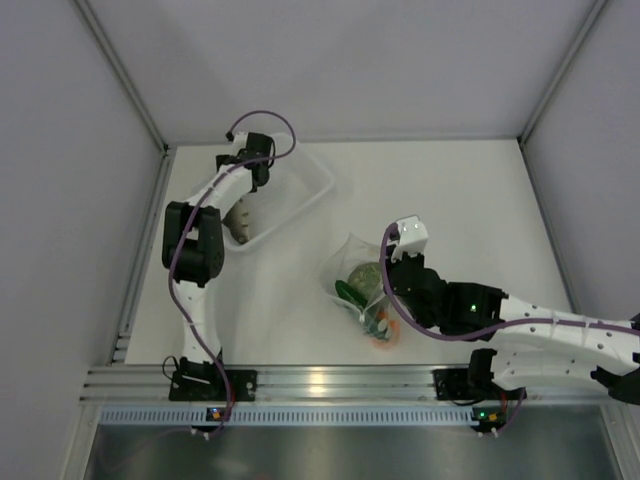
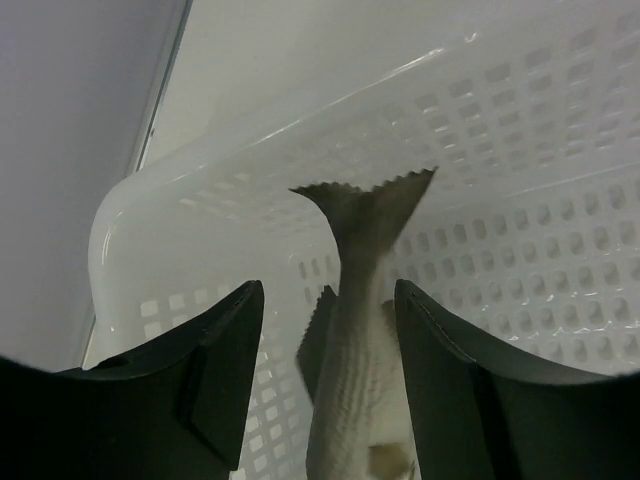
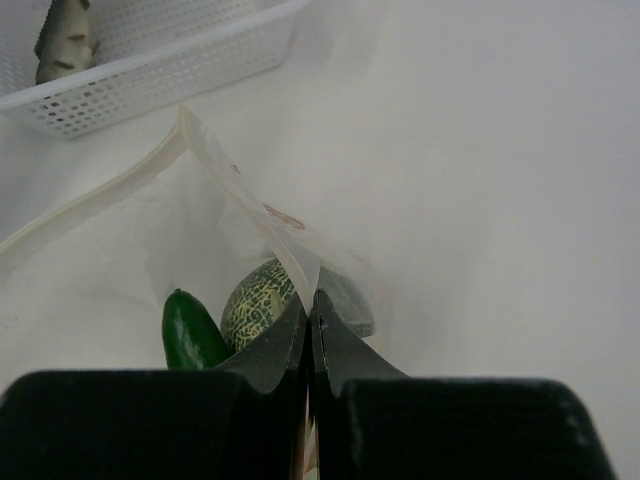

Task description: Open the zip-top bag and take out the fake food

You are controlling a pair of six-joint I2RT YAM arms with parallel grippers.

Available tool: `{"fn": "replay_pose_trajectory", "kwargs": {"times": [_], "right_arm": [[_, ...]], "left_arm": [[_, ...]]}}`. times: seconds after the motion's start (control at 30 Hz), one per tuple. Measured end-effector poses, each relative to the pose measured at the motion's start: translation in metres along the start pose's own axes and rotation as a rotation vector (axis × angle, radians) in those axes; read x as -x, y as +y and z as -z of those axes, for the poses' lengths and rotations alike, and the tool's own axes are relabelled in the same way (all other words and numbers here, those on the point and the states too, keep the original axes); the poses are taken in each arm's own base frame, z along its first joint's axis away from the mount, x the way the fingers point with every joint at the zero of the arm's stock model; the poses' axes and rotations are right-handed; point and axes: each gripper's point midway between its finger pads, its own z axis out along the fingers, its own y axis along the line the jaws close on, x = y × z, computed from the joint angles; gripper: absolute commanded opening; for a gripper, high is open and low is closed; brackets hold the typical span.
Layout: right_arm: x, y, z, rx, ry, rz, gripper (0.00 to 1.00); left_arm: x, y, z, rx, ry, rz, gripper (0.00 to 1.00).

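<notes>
The zip-top bag point(image 1: 358, 262) lies at mid table, mouth open; its edge point(image 3: 262, 212) stands up between my right gripper's point(image 3: 310, 302) jaws, which are shut on it. Inside the bag show the dark green cucumber point(image 3: 190, 330), the pale-green netted ball point(image 3: 255, 298) and, in the top view, the orange ball point(image 1: 383, 337). My right gripper point(image 1: 386, 282) sits over the bag's right side. The grey-brown fish point(image 2: 365, 300) lies in the white basket point(image 2: 190, 210), between the open fingers of my left gripper point(image 2: 330, 300). A gap shows on the fish's left side.
The perforated white basket point(image 1: 305, 185) stands at the back left, near the left wall rail; it also shows in the right wrist view point(image 3: 150, 80) with the fish point(image 3: 65, 40) in it. Enclosure walls bound the table on three sides.
</notes>
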Motion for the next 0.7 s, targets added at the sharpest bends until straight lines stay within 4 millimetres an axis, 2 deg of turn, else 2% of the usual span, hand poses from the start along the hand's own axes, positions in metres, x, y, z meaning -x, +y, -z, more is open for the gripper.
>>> {"fn": "replay_pose_trajectory", "kwargs": {"times": [0.07, 0.2, 0.3, 0.37, 0.47, 0.63, 0.7], "right_arm": [[0.0, 0.0, 0.0, 0.0, 0.0, 0.0, 0.0], [0.0, 0.0, 0.0, 0.001, 0.001, 0.0, 0.0], [0.0, 0.0, 0.0, 0.002, 0.001, 0.0, 0.0], [0.0, 0.0, 0.0, 0.002, 0.001, -0.001, 0.0], [-0.001, 0.001, 0.0, 0.006, 0.003, -0.002, 0.0], [-0.001, 0.004, 0.001, 0.019, 0.007, -0.027, 0.0], [0.001, 0.003, 0.002, 0.021, 0.001, -0.042, 0.0]], "left_arm": [[0.003, -0.001, 0.002, -0.011, -0.001, 0.009, 0.72], [0.011, 0.0, 0.011, -0.042, -0.01, 0.04, 0.73], [0.026, 0.004, 0.031, -0.111, -0.026, 0.087, 0.75], [0.042, 0.009, 0.054, -0.18, -0.052, 0.149, 0.78], [0.072, 0.022, 0.102, -0.324, -0.113, 0.28, 0.78], [0.112, 0.055, 0.209, -0.622, -0.243, 0.461, 0.75], [0.119, 0.059, 0.249, -0.708, -0.297, 0.485, 0.76]]}}
